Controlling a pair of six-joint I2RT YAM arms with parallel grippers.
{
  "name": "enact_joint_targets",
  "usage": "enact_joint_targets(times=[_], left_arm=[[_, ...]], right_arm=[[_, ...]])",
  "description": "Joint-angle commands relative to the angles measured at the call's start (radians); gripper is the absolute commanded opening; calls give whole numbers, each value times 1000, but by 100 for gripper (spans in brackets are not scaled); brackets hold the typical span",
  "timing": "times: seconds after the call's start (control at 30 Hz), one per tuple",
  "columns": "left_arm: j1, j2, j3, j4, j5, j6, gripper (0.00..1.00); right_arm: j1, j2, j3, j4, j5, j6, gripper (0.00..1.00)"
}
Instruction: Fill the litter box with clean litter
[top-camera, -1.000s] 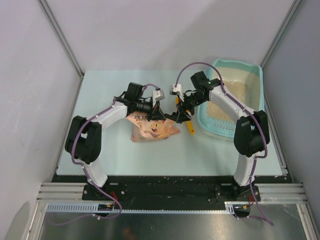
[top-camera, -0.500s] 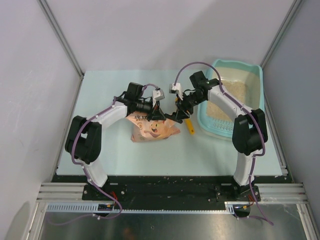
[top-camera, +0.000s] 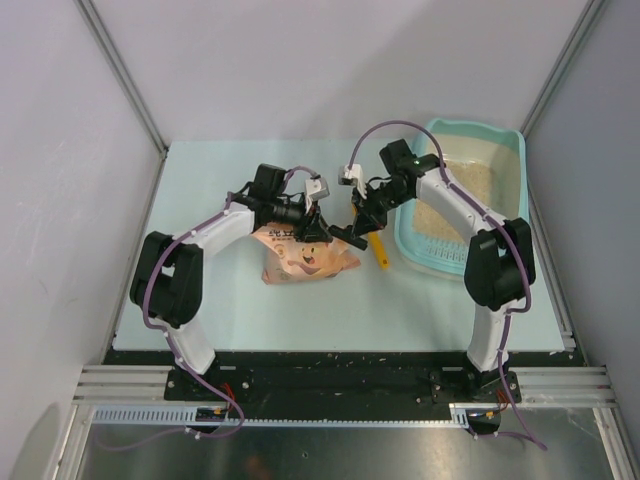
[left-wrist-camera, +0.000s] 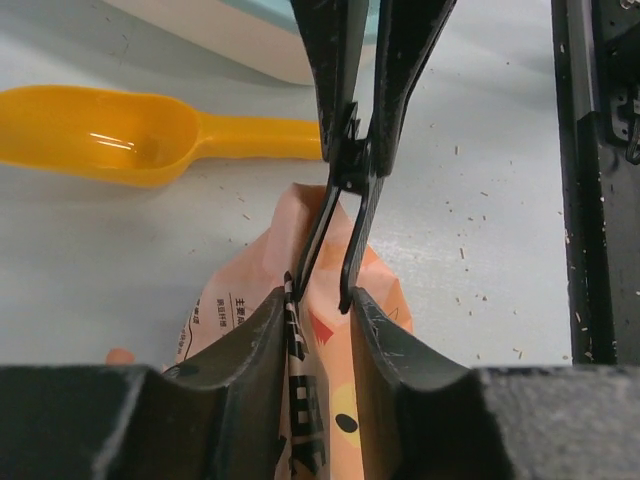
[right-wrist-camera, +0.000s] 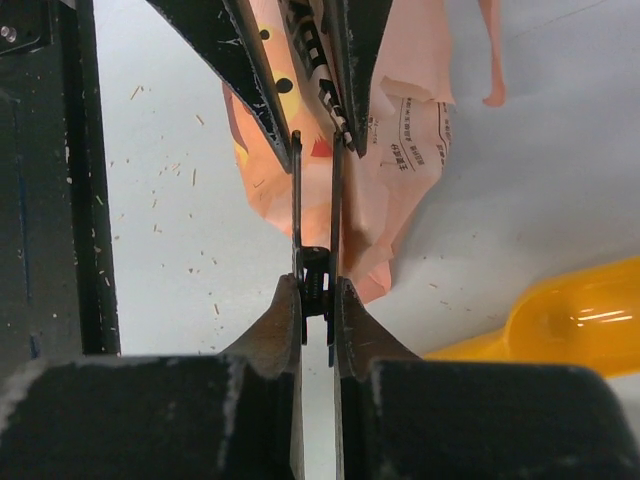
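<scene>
The litter box (top-camera: 512, 140) sits at about 2 o'clock on the tabletop (top-camera: 200, 180), against the far right corner, and the clean litter (top-camera: 475, 180) lies as a pale layer over its floor (the right arm crosses in front of part of it). Both arms reach in to meet just past the middle of the tabletop. There the pink-orange bag (top-camera: 300, 262) lies, its top turned toward 1 o'clock. The right pincer (right-wrist-camera: 318, 290) is pressed together on the body of a thin black clip (right-wrist-camera: 315, 268), whose two slim legs straddle the bag's top edge. The left pincer (left-wrist-camera: 320, 300) is spread a little, one finger on each side of that same edge and of the clip's leg tips. An orange scoop (top-camera: 380, 255) lies flat at 3 o'clock of the bag, between it and the litter box.
</scene>
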Motion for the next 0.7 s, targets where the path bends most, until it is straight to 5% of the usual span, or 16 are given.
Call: enact_joint_targets(times=[0.0,0.2,0.33,0.67], left_arm=[[-1,-16,27,-6,5,-9,36],[10,-27,6,-15,-15,19,29],[8,-23,9,-15,-3,22,10],[8,-28,13,-14,7,16,2]], right_arm=[[-32,-17,96,-94,-35,-84,0],[-78,-39,159,-222,-35,-177,0],[-64,-37,156,-242,24,-258,0],[-20,44,218,-252,80,-324,0]])
